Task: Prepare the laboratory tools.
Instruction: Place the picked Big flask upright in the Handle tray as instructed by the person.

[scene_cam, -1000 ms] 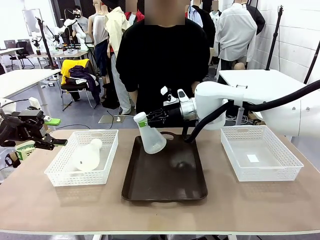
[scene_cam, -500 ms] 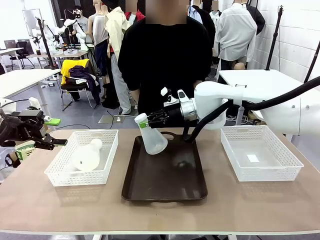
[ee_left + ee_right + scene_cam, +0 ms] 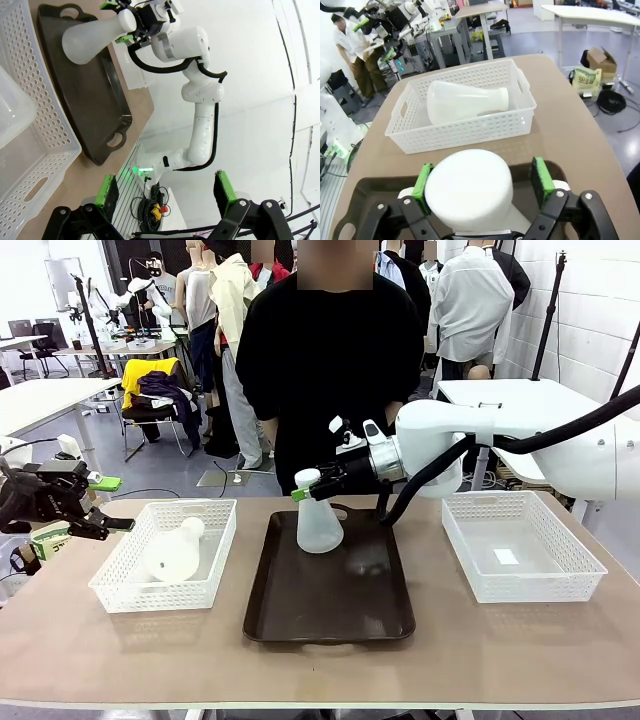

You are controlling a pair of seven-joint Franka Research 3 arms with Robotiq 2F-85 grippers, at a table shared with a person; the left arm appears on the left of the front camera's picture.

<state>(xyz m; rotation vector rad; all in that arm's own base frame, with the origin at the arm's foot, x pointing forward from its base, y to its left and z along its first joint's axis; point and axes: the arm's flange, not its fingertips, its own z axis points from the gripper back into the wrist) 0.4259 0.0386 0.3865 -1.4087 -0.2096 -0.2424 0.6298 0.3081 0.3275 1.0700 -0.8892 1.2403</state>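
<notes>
One frosted-white conical flask [image 3: 318, 525] stands upright on the dark brown tray [image 3: 330, 610]. My right gripper [image 3: 303, 488] is around its neck, jaws open. In the right wrist view the green pads [image 3: 540, 180] flank the flask's top [image 3: 470, 190], with a gap on one side. A second flask [image 3: 175, 550] lies on its side in the left white basket [image 3: 120, 590]; the right wrist view shows this flask [image 3: 465, 102] too. My left gripper [image 3: 100, 525] hovers open at the table's left edge, nothing between its fingers [image 3: 107, 192]. The left wrist view shows the upright flask [image 3: 92, 35].
An empty white mesh basket [image 3: 520, 580] sits right of the tray. A person in black stands at the far side of the table, behind the tray. Bare tabletop lies in front of the tray and baskets.
The flask swung from tilted to upright and now rests on the tray. My right gripper has opened around its neck. The left arm stayed still.
</notes>
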